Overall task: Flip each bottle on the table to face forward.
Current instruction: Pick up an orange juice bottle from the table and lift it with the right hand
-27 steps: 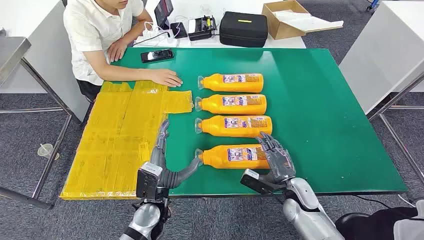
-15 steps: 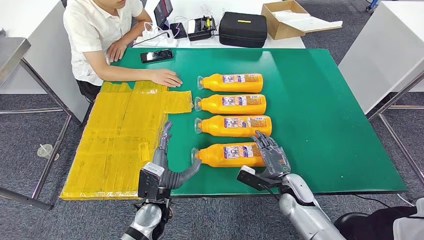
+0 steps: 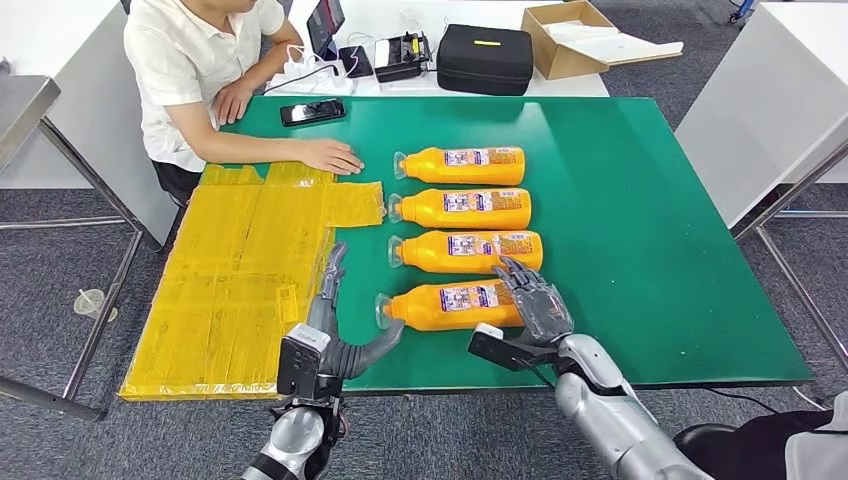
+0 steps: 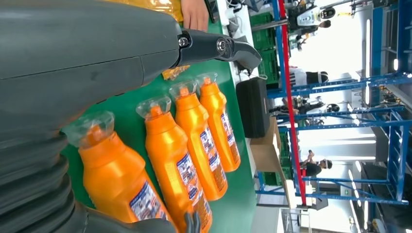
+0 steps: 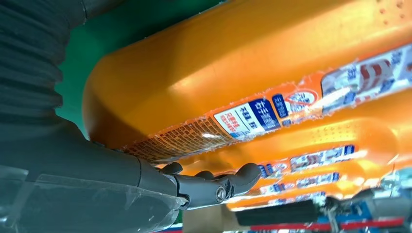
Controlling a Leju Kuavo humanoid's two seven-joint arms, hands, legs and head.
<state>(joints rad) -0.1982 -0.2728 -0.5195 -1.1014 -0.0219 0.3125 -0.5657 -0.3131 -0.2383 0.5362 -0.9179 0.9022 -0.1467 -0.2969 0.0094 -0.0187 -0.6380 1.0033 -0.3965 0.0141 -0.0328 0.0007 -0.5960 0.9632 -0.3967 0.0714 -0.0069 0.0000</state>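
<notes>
Lying flat on green table [image 3: 640, 200]: four orange bottles [image 3: 460, 166].

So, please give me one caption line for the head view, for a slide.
Both robot hands, left hand and right hand, bracket the nearest of four lying orange plastic bottles on the green table.

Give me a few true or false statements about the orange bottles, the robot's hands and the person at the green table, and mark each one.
1. Four orange plastic bottles lie on their sides on the green table. True.
2. The robot's right hand rests on the base end of the nearest orange bottle. True.
3. The bottles' clear caps point toward the black zippered case. False: they point toward the yellow taped sheet.
4. The robot's left hand holds a bottle. False: it is empty, its fingers spread beside the nearest bottle's cap.
5. The person's hand rests at the yellow sheet's far edge. True.
</notes>
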